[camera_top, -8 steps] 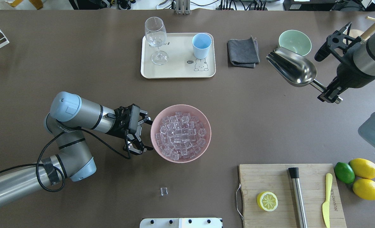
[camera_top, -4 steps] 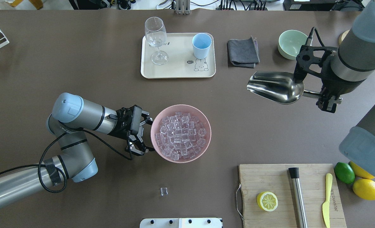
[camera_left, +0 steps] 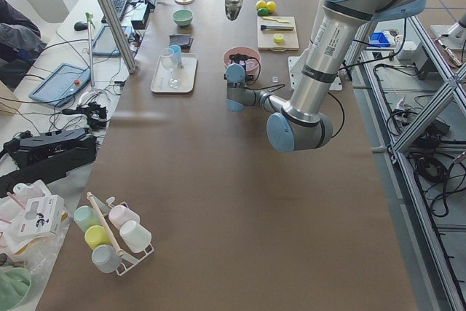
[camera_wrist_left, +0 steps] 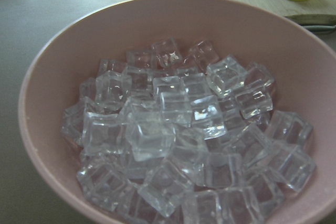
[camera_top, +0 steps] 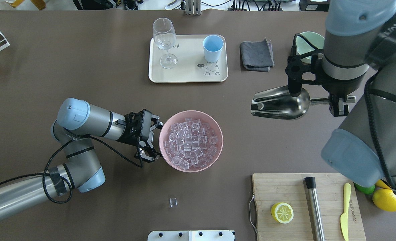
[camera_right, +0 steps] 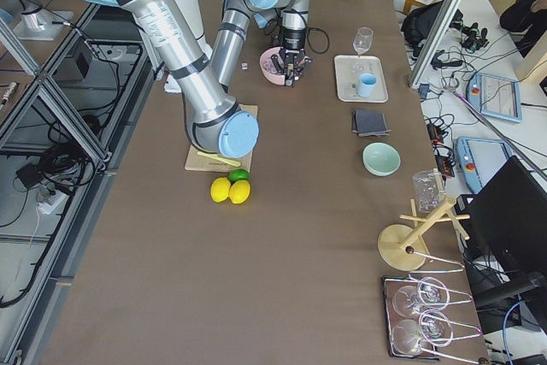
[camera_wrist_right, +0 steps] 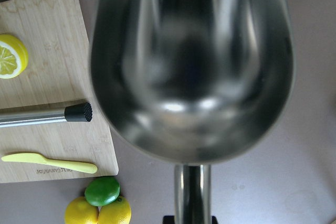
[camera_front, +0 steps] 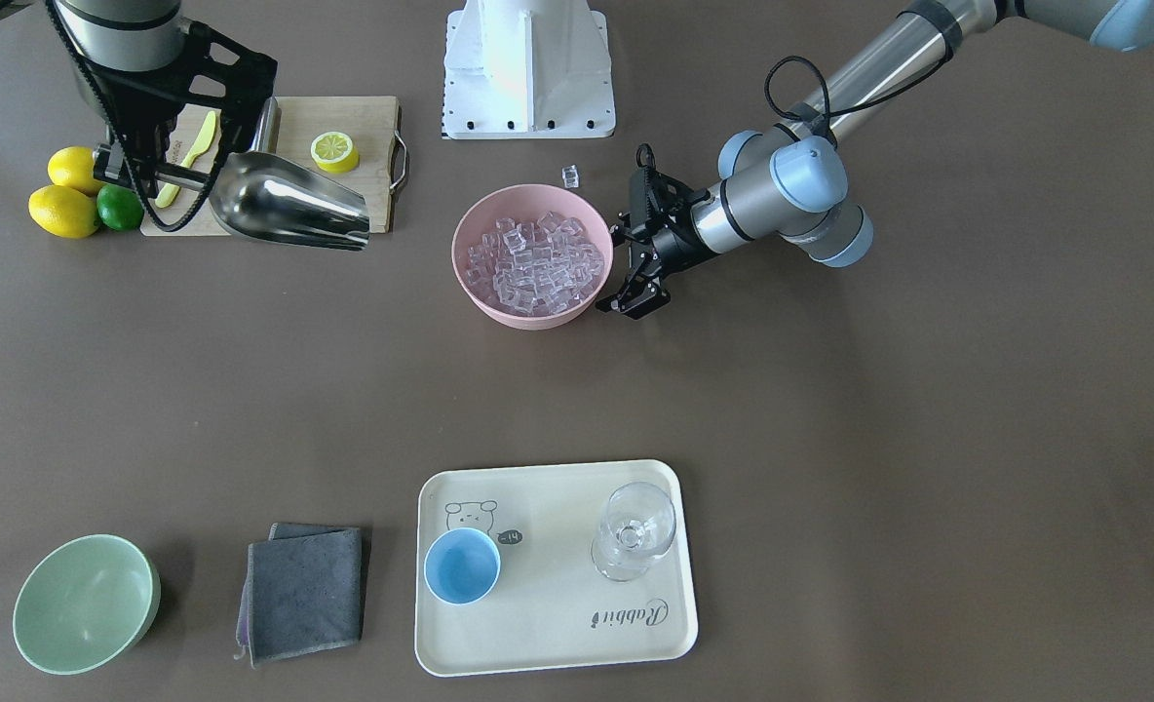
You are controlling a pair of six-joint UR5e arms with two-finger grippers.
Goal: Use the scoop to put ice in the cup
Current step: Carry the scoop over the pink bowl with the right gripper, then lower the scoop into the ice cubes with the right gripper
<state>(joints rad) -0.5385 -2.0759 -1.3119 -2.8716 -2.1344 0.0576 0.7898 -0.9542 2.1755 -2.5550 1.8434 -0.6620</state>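
The ice [camera_top: 189,144] fills a pink bowl [camera_top: 218,129] at the table's middle and shows close up in the left wrist view [camera_wrist_left: 184,135]. One loose cube [camera_top: 173,202] lies on the table nearer the robot. My left gripper [camera_top: 156,140] is open and empty, its fingers beside the bowl's left rim. My right gripper [camera_top: 338,100] is shut on the handle of the steel scoop [camera_top: 280,103]. It holds the scoop in the air to the right of the bowl, mouth pointing left, trough empty [camera_wrist_right: 191,66]. The light-blue cup [camera_top: 213,48] stands empty on a cream tray [camera_top: 184,75].
A wine glass [camera_top: 164,40] shares the tray. A grey cloth [camera_top: 256,55] and a green bowl [camera_top: 306,37] lie at the far right. A cutting board [camera_top: 285,187] holds a lemon half [camera_top: 282,212], a steel cylinder [camera_top: 315,207] and a yellow knife [camera_top: 344,211].
My right arm has swung the scoop leftward and nearer the pink bowl, turning its mouth to point left. My left gripper has edged slightly closer to the bowl's rim.
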